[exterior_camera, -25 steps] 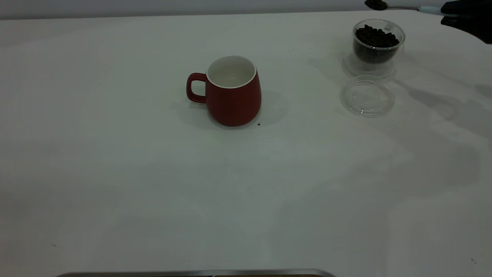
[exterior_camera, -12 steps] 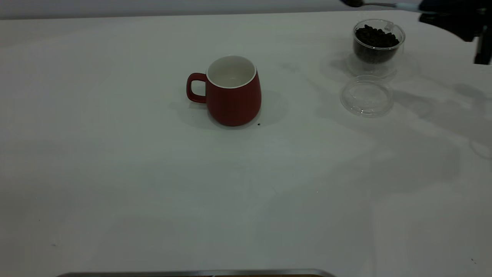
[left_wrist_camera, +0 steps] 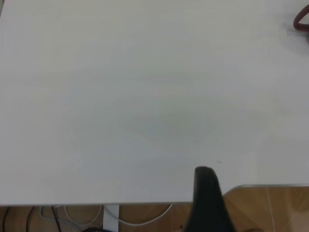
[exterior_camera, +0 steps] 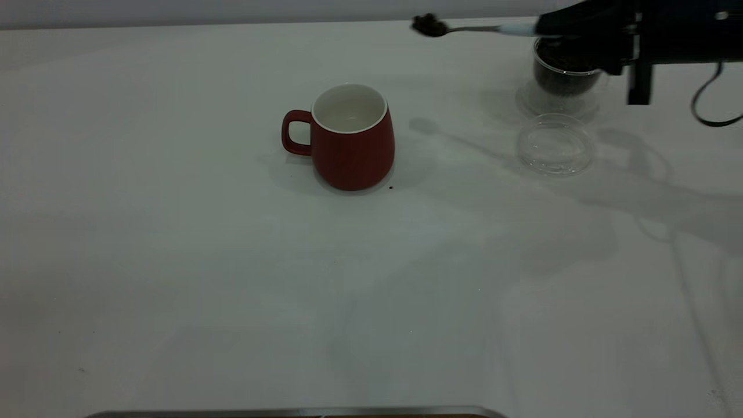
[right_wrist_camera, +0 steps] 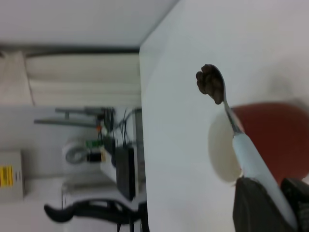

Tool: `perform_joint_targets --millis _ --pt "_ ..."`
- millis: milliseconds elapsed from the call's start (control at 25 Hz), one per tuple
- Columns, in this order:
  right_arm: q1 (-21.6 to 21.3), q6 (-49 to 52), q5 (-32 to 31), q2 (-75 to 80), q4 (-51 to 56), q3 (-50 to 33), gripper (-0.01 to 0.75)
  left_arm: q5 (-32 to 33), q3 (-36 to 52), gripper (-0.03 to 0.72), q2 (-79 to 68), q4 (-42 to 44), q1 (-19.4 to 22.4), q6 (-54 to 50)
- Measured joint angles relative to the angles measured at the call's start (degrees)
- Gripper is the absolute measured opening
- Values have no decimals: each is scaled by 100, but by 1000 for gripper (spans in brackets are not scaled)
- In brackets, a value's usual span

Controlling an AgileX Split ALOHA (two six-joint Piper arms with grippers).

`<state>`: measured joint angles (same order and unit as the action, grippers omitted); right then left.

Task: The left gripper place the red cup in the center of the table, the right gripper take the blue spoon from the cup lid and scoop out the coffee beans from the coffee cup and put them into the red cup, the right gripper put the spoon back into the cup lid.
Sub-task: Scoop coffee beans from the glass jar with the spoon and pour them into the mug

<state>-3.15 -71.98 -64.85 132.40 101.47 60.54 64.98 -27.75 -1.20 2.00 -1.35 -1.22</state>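
The red cup (exterior_camera: 351, 138) stands upright near the table's middle, handle to the left, white inside and empty. My right gripper (exterior_camera: 551, 26) is shut on the blue spoon (exterior_camera: 511, 29) by its pale handle; the bowl (exterior_camera: 428, 25) is heaped with coffee beans and hangs up and to the right of the red cup. In the right wrist view the spoon (right_wrist_camera: 251, 162) runs from my fingers to the loaded bowl (right_wrist_camera: 209, 83), with the red cup (right_wrist_camera: 275, 140) behind it. The glass coffee cup (exterior_camera: 563, 75) of beans is partly hidden behind the arm. The clear cup lid (exterior_camera: 555, 145) lies empty in front of it.
A single stray bean (exterior_camera: 390, 187) lies by the red cup's base. The left gripper is out of the exterior view; one dark finger (left_wrist_camera: 208, 203) shows over the table's near edge in the left wrist view. A metal edge (exterior_camera: 302, 412) runs along the front.
My right gripper has carried the loaded spoon leftward from above the coffee cup toward the red cup. The red cup and lid have not moved.
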Motion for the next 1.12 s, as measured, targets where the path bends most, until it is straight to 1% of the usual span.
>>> perform_joint_targets --millis 200,600,720,1120 --pt "385 48 -6 0 0 0 113 0 0 587 0 0 0 0" --pt "870 91 68 0 0 0 113 0 0 587 0 0 0 0" --pt "940 91 255 0 0 0 113 0 0 587 0 0 0 0" --pt "942 -77 755 0 0 58 113 0 0 587 0 0 0 -18"
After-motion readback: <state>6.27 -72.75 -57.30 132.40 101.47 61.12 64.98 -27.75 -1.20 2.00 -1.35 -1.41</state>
